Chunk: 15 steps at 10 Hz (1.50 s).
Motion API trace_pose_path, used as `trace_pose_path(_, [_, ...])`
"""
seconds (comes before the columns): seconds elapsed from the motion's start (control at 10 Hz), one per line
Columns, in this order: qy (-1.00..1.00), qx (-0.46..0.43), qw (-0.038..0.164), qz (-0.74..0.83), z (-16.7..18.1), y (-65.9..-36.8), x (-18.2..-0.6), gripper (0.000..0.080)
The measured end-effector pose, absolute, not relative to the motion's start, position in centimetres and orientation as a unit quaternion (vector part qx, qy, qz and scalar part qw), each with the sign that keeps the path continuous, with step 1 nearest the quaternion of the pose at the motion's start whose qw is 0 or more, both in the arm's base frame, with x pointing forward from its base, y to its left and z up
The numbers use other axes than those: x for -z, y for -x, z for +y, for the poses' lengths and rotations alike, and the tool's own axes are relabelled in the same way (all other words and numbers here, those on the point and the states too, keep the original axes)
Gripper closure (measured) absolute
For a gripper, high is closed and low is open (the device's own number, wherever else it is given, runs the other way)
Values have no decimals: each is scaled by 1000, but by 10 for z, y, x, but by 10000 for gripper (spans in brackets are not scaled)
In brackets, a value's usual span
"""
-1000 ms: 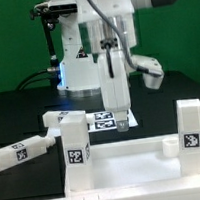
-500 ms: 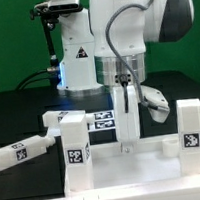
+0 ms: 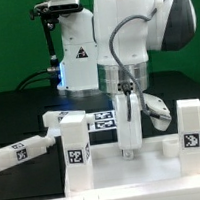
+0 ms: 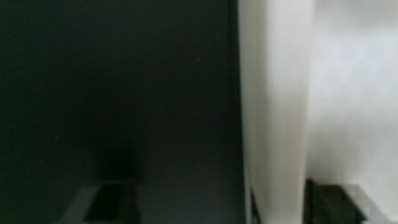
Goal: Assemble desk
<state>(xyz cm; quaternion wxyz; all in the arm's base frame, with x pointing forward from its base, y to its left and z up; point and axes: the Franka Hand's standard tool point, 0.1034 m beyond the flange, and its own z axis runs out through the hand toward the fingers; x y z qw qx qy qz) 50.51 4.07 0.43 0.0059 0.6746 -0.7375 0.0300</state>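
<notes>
The desk's white tabletop lies at the front with its rim up. Two tagged legs stand upright at its corners. My gripper points straight down over the tabletop's back rim. In the wrist view that rim runs between the jaws of my gripper. One dark fingertip stands close against the rim, while the other fingertip is apart from it over the black table. The jaws are open and hold nothing.
Two loose tagged legs lie at the exterior view's left, and another white part lies on the tabletop to the right of the gripper. The marker board lies flat in front of the white robot base.
The arm has come down from above the marker board onto the tabletop's back rim. The fingers have stayed wide open.
</notes>
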Motion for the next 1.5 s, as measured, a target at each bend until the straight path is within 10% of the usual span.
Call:
trace_pose_path(0.4, [-676,-30,5,-737,41,-505,-4,757])
trace_pose_path(0.9, [-708,-16,-27,-705,43,-505,-57,757])
trace_pose_path(1.5, [-930,-42,-5,-365,14,-528,-63,757])
